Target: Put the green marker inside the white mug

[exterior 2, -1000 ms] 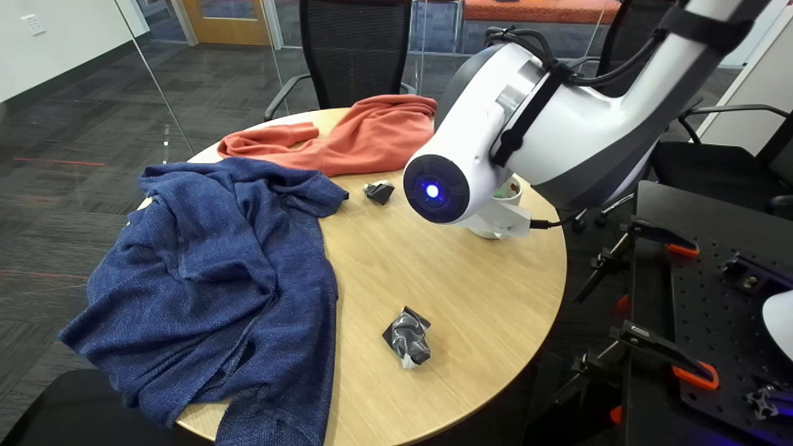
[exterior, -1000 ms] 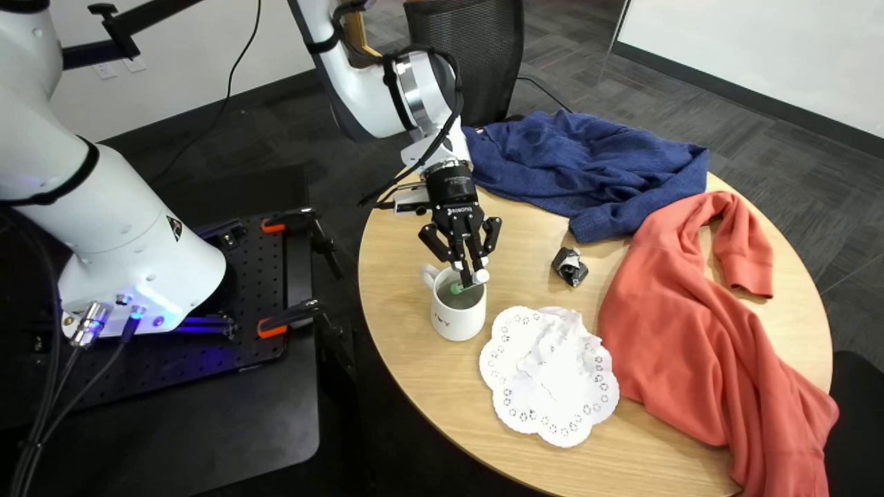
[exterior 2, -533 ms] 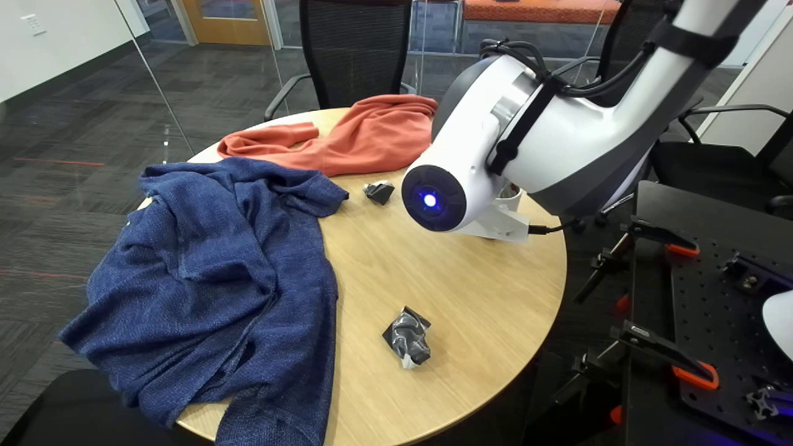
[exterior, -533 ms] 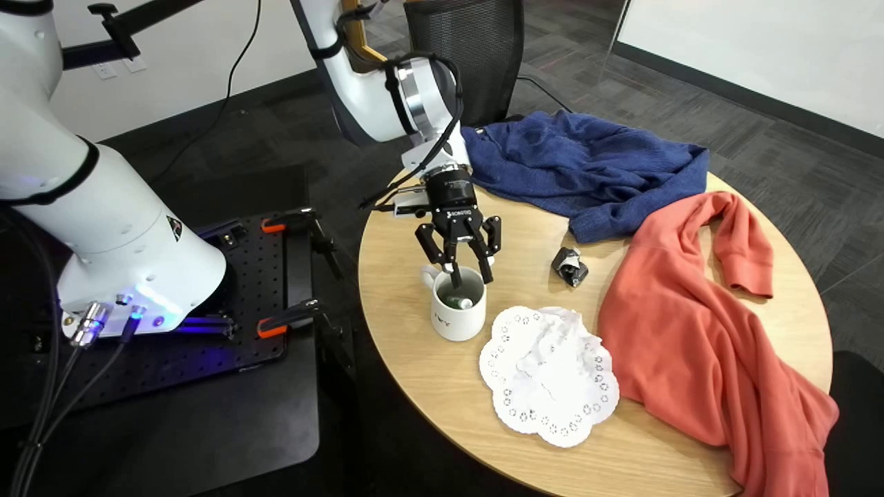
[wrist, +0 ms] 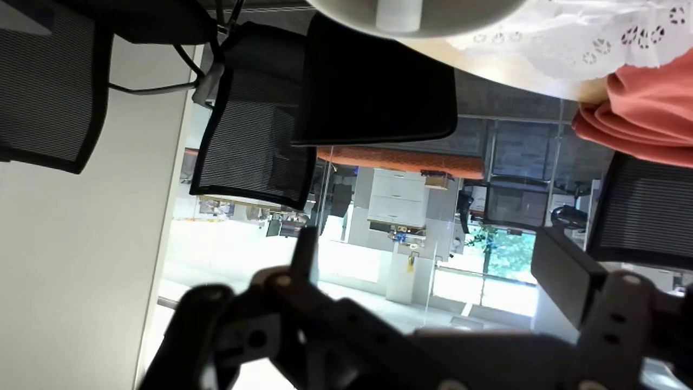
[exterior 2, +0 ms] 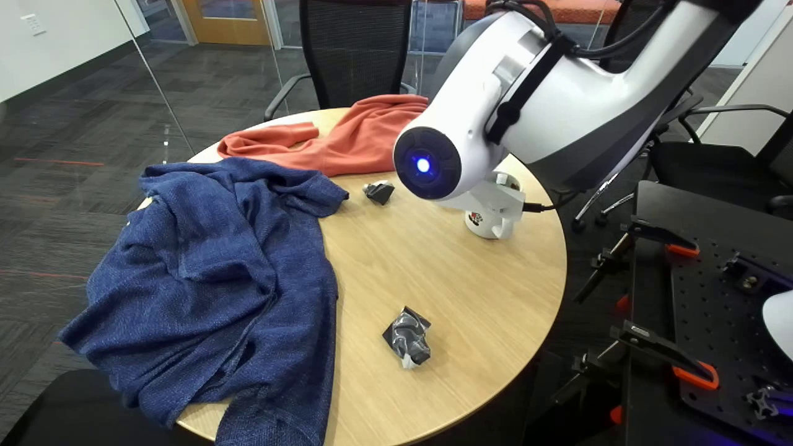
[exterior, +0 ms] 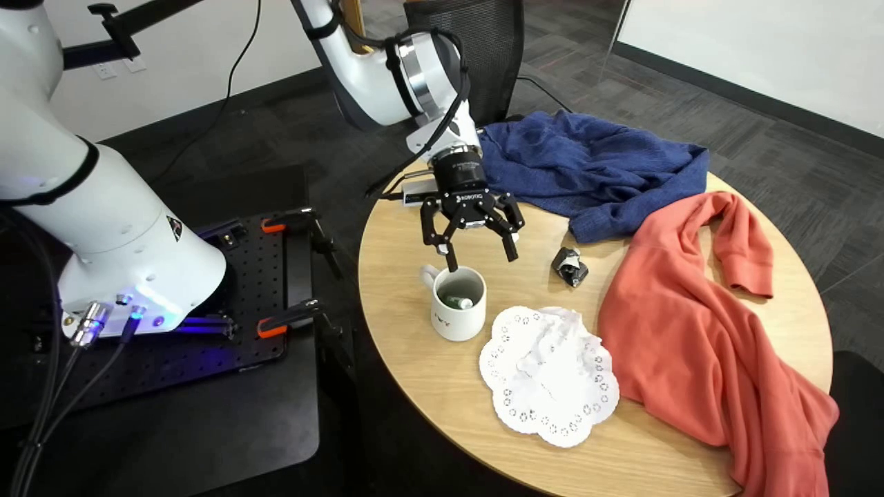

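The white mug (exterior: 457,323) stands upright on the round table, its handle showing in both exterior views. Inside it lies the green marker (exterior: 454,301), tilted, its whitish end towards the rim. From the wrist view's top edge the mug (wrist: 465,23) peeks in, with the marker's pale end (wrist: 399,15) in it. My gripper (exterior: 482,261) hangs just above and behind the mug, apart from it, jaws spread wide with nothing between them. Both fingers also show in the wrist view, far apart. In an exterior view the arm hides the gripper and part of the mug (exterior 2: 485,224).
Beside the mug lies a white lacy doily (exterior: 549,407). An orange-red garment (exterior: 690,324) and a navy garment (exterior: 587,166) cover the table's far parts. Small black crumpled objects sit on the wood, such as a black wrapper (exterior 2: 379,192) and a nearer wrapper (exterior 2: 407,337).
A second ago my gripper was shut on the marker at the mug's mouth. It has opened, the marker has dropped into the mug, and the gripper has risen clear of the rim.
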Robot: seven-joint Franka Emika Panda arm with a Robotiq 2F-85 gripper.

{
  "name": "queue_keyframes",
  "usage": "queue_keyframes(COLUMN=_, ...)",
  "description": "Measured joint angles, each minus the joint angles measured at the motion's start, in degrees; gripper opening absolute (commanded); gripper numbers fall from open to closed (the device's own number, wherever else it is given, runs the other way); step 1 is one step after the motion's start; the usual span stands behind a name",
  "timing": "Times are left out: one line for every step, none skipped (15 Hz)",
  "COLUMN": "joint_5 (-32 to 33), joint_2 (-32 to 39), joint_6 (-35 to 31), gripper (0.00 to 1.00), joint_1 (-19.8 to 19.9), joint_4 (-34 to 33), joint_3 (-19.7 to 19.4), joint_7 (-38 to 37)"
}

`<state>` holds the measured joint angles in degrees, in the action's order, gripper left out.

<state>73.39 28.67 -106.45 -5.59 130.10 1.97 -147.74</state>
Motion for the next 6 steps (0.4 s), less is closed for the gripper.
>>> queue_keyframes(joint_5=0.00, joint_2=-1.27, joint_6=0.04, gripper=1.00, joint_1=0.16, joint_4=0.27, joint_3=-0.07, joint_7=0.01)
queue_keyframes(joint_5=-0.01, joint_2=-2.46, joint_6=0.05, gripper=1.00, joint_1=0.37, joint_4=0.53, joint_3=-0.08, joint_7=0.03)
queue_keyframes(joint_5=-0.01, joint_2=-3.66, joint_6=0.05, gripper=1.00, joint_1=0.59, joint_4=0.86, joint_3=-0.08, joint_7=0.05)
queue_keyframes(joint_5=-0.01, joint_2=-4.77, joint_6=0.05, gripper=1.00, joint_1=0.74, joint_4=1.24, joint_3=-0.08, joint_7=0.05)
queue_keyframes(joint_5=-0.01, joint_2=-5.82, joint_6=0.05, gripper=1.00, joint_1=0.85, joint_4=1.67, joint_3=-0.08, joint_7=0.05)
queue_keyframes(joint_5=-0.01, joint_2=-6.30, joint_6=0.05, gripper=1.00, joint_1=0.87, joint_4=1.78, joint_3=-0.06, joint_7=0.10)
